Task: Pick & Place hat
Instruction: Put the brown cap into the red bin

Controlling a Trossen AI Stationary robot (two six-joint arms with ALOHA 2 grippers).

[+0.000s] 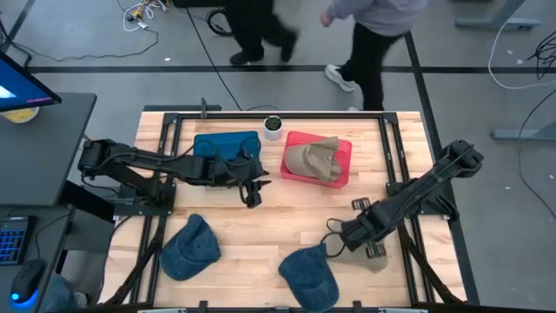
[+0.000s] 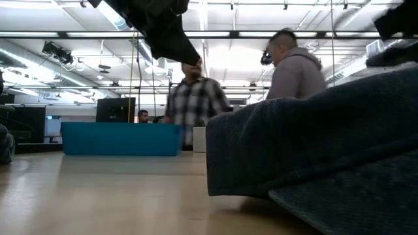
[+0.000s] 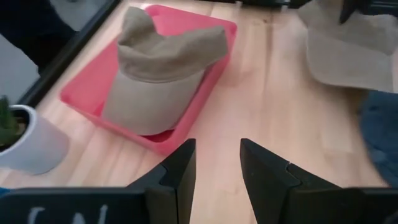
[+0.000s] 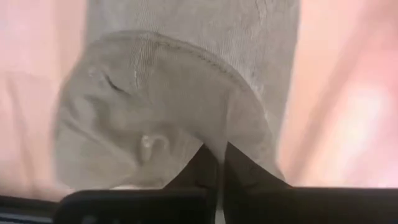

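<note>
A second tan hat (image 1: 375, 259) hangs near the table's right side, mostly hidden under my right gripper (image 1: 340, 242), which is shut on it. It also shows in the left wrist view as the tan hat (image 3: 348, 50). My left gripper (image 3: 216, 163) is open and hovers over bare wood between the blue tray (image 1: 226, 144) and the red tray (image 1: 340, 170). The first tan hat (image 3: 158, 74) rests in that red tray, crown up. Two dark blue hats (image 1: 308, 274) (image 1: 189, 248) lie on the table near its near edge. My right gripper pinches the tan hat's cloth (image 4: 205, 134) between its two shut fingers, just below a curved stitched seam. The fingers come from above, pointing down. Whether one layer or several is caught does not show. The hat's far part (image 3: 367, 68) hangs over the table.
A white cup with a plant (image 1: 273, 127) stands at the far edge between the trays. One dark blue hat (image 2: 313, 150) fills the low view's right side. Two people (image 1: 373, 35) walk beyond the far edge. Bare wood lies in the table's middle.
</note>
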